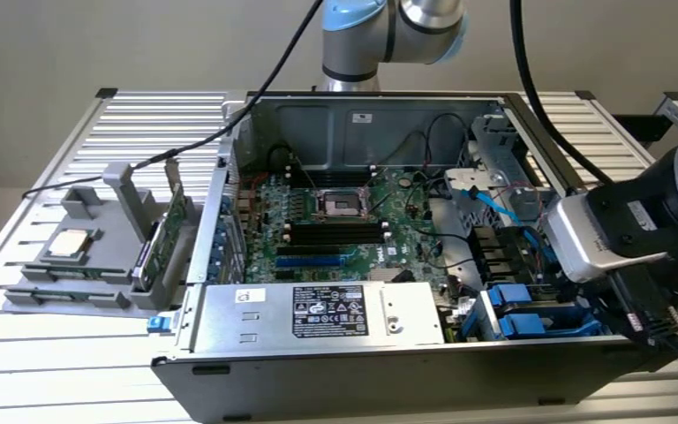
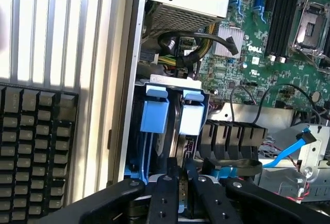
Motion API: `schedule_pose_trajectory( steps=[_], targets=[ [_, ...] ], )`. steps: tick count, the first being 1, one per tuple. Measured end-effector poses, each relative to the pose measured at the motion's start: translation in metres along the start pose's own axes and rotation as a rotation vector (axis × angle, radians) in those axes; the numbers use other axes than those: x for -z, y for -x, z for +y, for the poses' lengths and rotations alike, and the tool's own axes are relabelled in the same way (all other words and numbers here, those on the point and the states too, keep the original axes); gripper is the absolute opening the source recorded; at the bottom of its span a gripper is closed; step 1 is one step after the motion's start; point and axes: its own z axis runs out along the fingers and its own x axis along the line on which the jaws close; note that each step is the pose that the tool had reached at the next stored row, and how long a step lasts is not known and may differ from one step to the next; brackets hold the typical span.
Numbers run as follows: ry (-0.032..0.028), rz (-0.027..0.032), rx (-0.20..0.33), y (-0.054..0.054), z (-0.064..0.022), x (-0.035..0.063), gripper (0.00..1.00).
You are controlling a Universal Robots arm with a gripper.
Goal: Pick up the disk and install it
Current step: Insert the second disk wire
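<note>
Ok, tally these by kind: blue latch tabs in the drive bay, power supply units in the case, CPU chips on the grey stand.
Blue latch tabs: 2
Power supply unit: 1
CPU chip: 1
Total: 4

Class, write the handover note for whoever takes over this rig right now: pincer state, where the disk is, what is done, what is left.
Pincer: shut, low over the drive bay at the case corner.
Disk: in its blue carrier, standing in the bay of the computer case, beside the power supply.
Done: disk brought into the bay.
Left: whether it is fully seated cannot be told; pincer not yet clear.
</note>
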Motion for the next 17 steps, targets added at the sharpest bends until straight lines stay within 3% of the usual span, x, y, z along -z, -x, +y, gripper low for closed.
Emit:
schedule_pose_trajectory(
  steps=[4, 5, 6, 7, 15, 16, 17],
  targets=[
    [0.0043, 0.0102, -0.017, 0.0000, 0.0000, 0.0000, 0.16],
    [0.0051, 0.0149, -0.023, 0.0000, 0.0000, 0.0001, 0.16],
    [0.0061, 0.0236, -0.026, 0.0000, 0.0000, 0.0000, 0.16],
    [0.0075, 0.0390, -0.026, 0.0000, -0.0001, 0.0000, 0.16],
    [0.0223, 0.1829, -0.019, 0.0020, -0.0004, -0.0005, 0.16],
    [0.0241, 0.1989, -0.017, 0.0029, -0.0006, -0.0012, 0.16],
    [0.0253, 0.2111, -0.016, 0.0041, -0.0008, -0.0018, 0.16]
  ],
)
